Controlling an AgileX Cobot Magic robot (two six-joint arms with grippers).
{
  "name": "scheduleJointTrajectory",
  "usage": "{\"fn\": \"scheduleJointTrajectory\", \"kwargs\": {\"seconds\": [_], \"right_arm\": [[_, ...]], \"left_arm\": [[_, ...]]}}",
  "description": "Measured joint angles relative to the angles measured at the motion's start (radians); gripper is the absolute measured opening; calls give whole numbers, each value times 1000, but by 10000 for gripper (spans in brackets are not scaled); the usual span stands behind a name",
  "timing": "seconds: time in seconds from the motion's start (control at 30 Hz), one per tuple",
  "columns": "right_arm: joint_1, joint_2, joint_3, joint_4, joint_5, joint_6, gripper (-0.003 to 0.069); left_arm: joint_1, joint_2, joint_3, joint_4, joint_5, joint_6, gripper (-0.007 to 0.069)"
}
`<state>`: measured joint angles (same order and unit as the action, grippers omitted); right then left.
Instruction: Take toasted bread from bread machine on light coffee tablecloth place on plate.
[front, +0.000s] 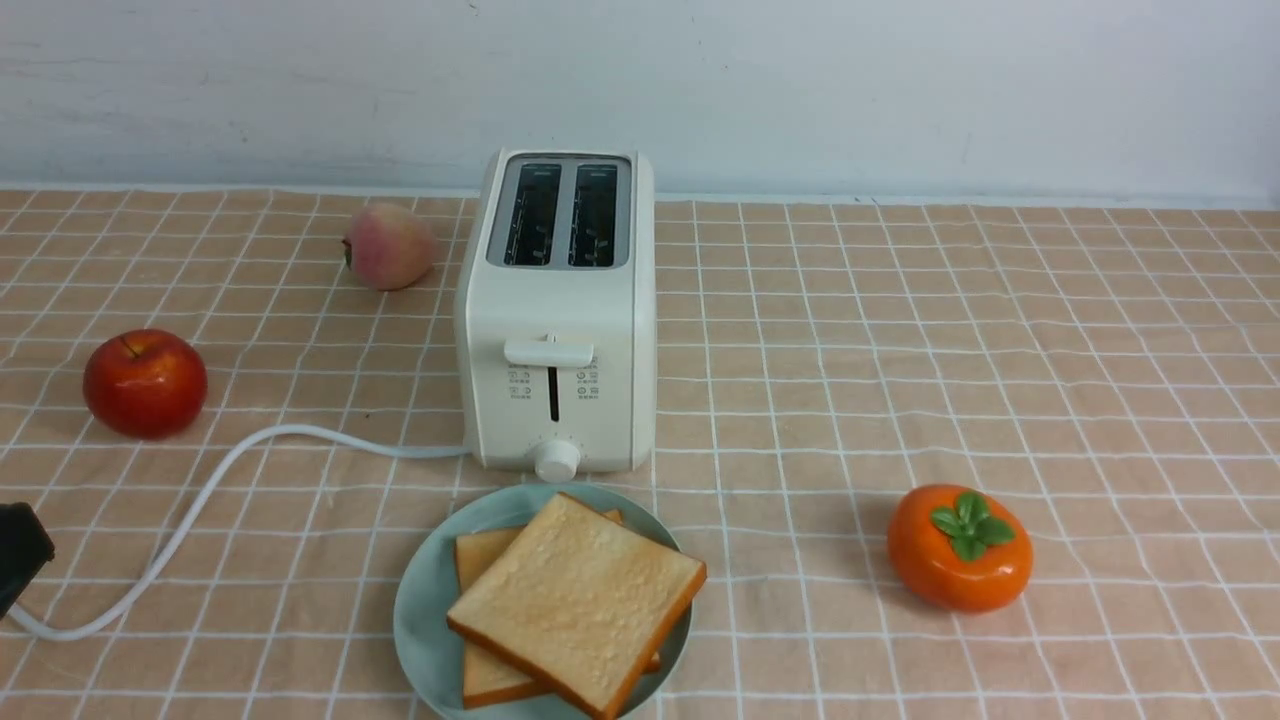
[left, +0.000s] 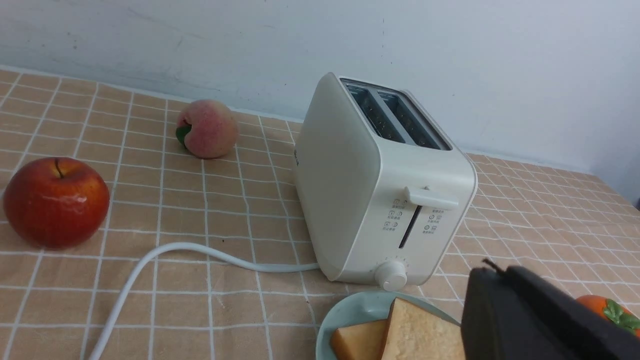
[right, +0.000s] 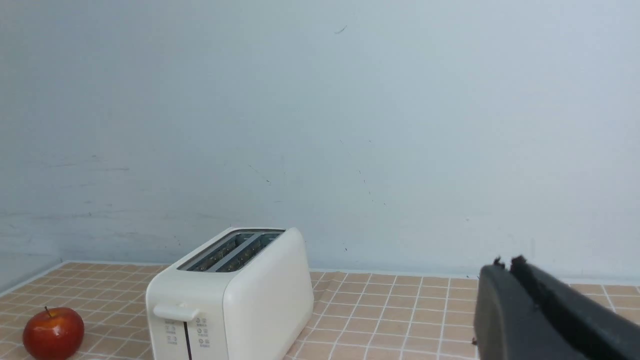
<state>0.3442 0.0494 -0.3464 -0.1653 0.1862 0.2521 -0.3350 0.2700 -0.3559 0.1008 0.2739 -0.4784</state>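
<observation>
Two slices of toasted bread (front: 575, 600) lie stacked on the teal plate (front: 425, 610), the upper one (left: 420, 332) skewed across the lower one (front: 480, 555). The plate sits on the peach grid tablecloth (front: 850, 350) just in front of the cream toaster (front: 560, 320), whose two slots (front: 565, 212) are empty and whose lever (front: 548, 352) is up. My left gripper (left: 492, 270) is shut and empty, raised at the near left; only a black part of it (front: 20, 555) shows in the front view. My right gripper (right: 505, 265) is shut and empty, raised, out of the front view.
A red apple (front: 145, 382) lies at the left, a peach (front: 388, 246) to the left of the toaster's back end, and an orange persimmon (front: 960, 547) at the right front. The white cord (front: 200, 500) runs from the toaster across the cloth to the left front. A pale wall stands behind.
</observation>
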Motion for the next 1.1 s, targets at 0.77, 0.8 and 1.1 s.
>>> {"fn": "scheduleJointTrajectory", "kwargs": {"seconds": [0.77, 0.8, 1.1], "right_arm": [[0, -1, 0, -4, 2, 1, 16], [0, -1, 0, -4, 2, 1, 18], [0, -1, 0, -4, 2, 1, 29]], "left_arm": [[0, 0, 0, 3, 4, 0, -14], [0, 0, 3, 3, 2, 0, -14], [141, -174, 157, -34, -8, 3, -13]]}}
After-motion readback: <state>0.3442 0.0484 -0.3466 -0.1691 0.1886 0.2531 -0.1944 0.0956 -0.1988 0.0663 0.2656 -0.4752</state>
